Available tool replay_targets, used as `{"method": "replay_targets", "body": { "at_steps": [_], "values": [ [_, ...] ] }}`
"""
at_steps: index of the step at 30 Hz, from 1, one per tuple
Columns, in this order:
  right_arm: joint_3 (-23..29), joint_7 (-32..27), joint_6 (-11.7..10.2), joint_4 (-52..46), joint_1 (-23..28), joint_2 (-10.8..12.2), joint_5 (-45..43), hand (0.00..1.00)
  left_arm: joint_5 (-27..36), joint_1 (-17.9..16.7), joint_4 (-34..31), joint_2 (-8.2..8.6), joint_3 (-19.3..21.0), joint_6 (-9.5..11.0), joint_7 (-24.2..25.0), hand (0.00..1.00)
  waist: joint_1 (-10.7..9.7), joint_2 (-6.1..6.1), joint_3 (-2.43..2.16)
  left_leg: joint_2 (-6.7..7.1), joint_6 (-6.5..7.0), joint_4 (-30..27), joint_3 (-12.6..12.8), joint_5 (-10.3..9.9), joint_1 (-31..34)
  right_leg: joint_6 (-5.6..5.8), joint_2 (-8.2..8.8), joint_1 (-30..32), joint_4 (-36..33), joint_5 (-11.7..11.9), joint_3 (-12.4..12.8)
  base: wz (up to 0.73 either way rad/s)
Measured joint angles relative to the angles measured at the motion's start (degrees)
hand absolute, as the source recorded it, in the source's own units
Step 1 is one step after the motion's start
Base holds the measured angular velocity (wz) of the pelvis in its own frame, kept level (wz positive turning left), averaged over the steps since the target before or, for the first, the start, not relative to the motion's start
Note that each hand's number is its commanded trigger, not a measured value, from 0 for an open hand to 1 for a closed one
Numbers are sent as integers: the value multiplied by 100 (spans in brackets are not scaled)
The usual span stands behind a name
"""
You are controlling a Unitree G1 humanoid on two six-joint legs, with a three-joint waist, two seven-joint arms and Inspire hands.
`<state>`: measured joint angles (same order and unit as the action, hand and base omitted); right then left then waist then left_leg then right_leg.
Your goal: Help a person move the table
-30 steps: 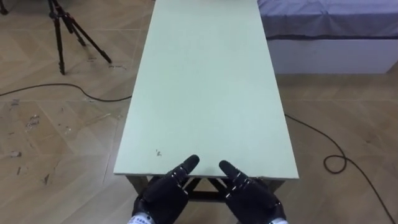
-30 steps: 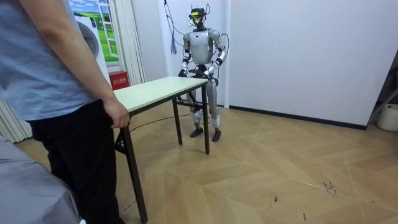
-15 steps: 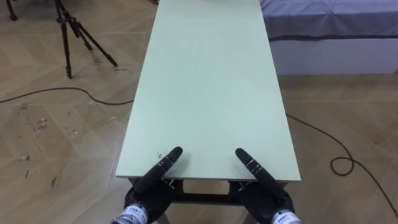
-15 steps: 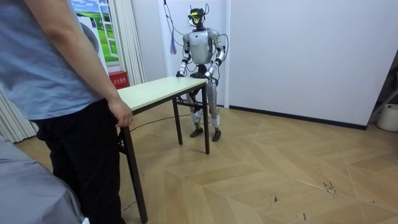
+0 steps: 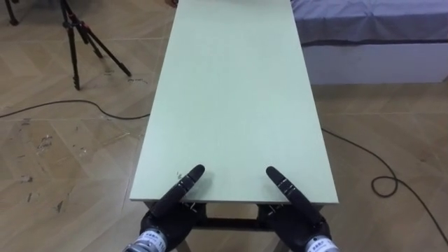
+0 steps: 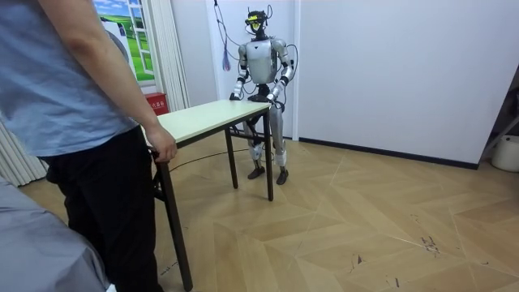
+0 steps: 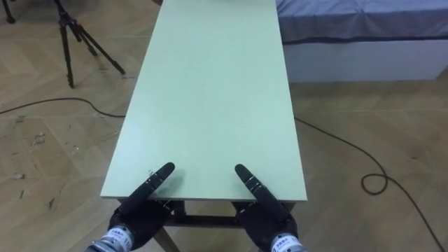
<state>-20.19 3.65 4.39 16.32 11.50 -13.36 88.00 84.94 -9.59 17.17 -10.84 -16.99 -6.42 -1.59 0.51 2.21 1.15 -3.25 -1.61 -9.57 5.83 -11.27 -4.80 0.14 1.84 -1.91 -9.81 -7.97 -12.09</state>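
The long pale green surface (image 5: 234, 91) runs straight away from the robot, from 6 o'clock up to 12 o'clock in the eye views, above the wood floor (image 5: 56, 161). The robot stands at its near short end. The left robot hand (image 5: 170, 212) comes up at 7 o'clock and the right robot hand (image 5: 299, 210) at 5 o'clock. Each reaches over the near edge onto the top, one toward each corner, well apart from the other. Most of each robot hand sits below the edge, so I cannot tell whether it is clasped about the board or only laid against it. A black tripod (image 5: 80, 38) stands on the floor at 10 o'clock, apart from the surface. A bed (image 5: 371, 35) with a grey cover lies at 1 o'clock, near the far right side. In the room view the robot stands upright at 12 o'clock by the white wall. A person (image 6: 73, 122) in a blue top stands at 9 o'clock at the opposite short end, and the person's hand (image 6: 162, 148) is closed over that end's corner
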Motion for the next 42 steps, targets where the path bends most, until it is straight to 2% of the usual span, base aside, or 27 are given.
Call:
{"method": "replay_targets", "body": {
  "at_steps": [2,4,8,14,18,30,32,38,42],
  "values": [
    [52,-41,76,0,1,4,0,100,0,1,44,11,2,-23,1,100,0,16,-38,0,0,0,7,0,-9,-1,-1,0,-3,1,15,-2],
    [120,-87,141,0,3,34,0,100,-6,1,81,34,23,-44,3,100,3,30,-52,0,0,2,14,0,-32,-1,-2,-4,-13,1,32,-5],
    [297,-121,144,-2,2,266,-4,100,-16,-41,232,104,111,-58,-3,100,9,40,-58,-1,0,1,22,0,-39,-1,-5,0,-18,1,51,-1],
    [369,-336,139,-24,-3,269,-20,100,-17,-3,58,153,112,-65,241,100,119,27,-62,3,0,-3,22,0,-42,0,-4,19,-28,1,75,0],
    [362,-343,121,-61,-3,260,-119,100,-29,-4,85,158,116,-65,228,100,140,-6,-54,5,0,0,28,0,2,2,-4,63,-28,3,80,-3],
    [352,-356,104,-116,0,267,-183,100,-172,-14,84,161,117,-42,213,100,133,1,-43,9,0,6,30,0,24,5,-3,85,-15,12,79,0],
    [332,-356,55,-116,3,282,-190,100,-299,-25,95,234,114,65,213,100,132,1,-34,8,0,6,29,0,25,5,-4,84,-18,13,69,0],
    [333,-353,17,-116,4,302,-239,100,-340,-25,95,254,114,93,215,100,128,-7,-27,8,0,6,28,0,26,5,-4,86,-17,12,65,0],
    [335,-350,-56,-124,3,372,-283,100,-473,-24,94,315,122,222,224,100,128,-37,-13,7,0,7,28,0,26,6,-6,85,-11,12,66,0]
  ]
}}
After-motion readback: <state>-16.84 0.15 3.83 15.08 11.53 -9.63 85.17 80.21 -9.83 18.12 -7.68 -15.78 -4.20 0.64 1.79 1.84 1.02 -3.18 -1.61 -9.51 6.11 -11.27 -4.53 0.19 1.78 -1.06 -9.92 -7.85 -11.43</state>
